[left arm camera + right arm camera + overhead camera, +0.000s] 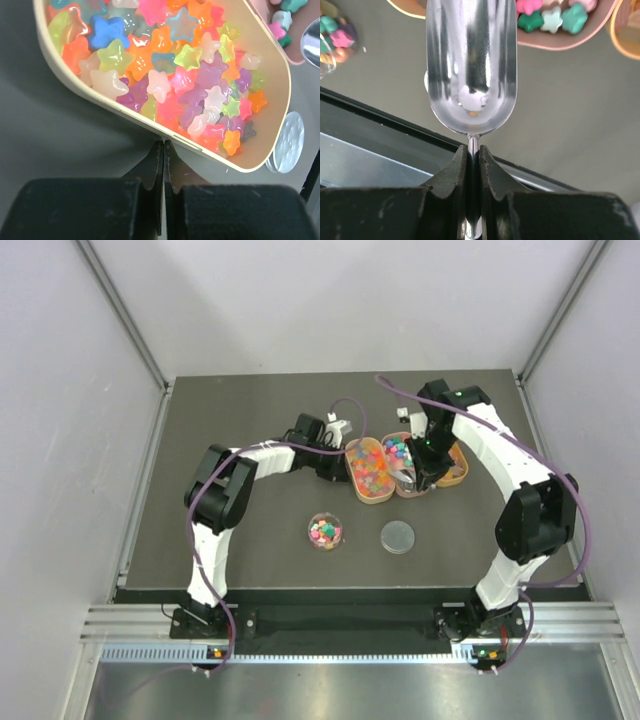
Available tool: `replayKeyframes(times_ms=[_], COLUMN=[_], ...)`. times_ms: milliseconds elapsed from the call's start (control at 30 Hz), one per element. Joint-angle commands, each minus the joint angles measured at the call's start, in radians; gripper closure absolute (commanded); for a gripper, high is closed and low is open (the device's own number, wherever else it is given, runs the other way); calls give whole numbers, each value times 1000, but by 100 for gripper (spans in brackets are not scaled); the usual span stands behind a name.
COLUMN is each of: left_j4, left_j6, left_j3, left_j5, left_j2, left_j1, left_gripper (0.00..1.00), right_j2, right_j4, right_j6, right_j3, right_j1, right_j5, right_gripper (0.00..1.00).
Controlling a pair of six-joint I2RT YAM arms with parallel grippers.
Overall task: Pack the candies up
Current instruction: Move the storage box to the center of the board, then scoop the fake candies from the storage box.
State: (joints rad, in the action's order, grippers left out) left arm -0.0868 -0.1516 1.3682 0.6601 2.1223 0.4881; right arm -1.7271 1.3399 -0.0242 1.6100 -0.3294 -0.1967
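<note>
Star-shaped multicoloured candies fill an oval tan tray, which also shows in the top view. My left gripper is shut and empty, its tips against that tray's outer wall; in the top view it sits at the tray's left side. My right gripper is shut on the handle of a metal scoop, which holds no candies. It hovers over a second, pinkish tray with more candies. A small clear cup of candies stands nearer the front.
A round clear lid lies right of the cup and also shows in the left wrist view. An orange tray sits right of the pinkish one. The table's black front edge runs below the scoop.
</note>
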Motion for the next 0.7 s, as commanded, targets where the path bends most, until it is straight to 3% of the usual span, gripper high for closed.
replayKeyframes(times_ms=[0, 267, 400, 533, 667], left_j4=[79, 32, -13, 117, 202], left_j6=[-28, -42, 21, 69, 63], left_j3=[94, 227, 145, 13, 31], left_j5=[24, 36, 9, -103, -211], left_j2=[25, 93, -17, -128, -113], left_j1=[52, 87, 61, 18, -14], left_gripper=[100, 100, 100, 91, 89], right_j2=[60, 17, -18, -48, -90], right_j4=[-1, 7, 21, 25, 31], right_j6=[-3, -31, -42, -45, -52], right_j3=[1, 34, 34, 37, 56], right_j1=[38, 41, 35, 33, 24], right_j5=[10, 23, 29, 16, 22], right_gripper=[100, 100, 100, 100, 100])
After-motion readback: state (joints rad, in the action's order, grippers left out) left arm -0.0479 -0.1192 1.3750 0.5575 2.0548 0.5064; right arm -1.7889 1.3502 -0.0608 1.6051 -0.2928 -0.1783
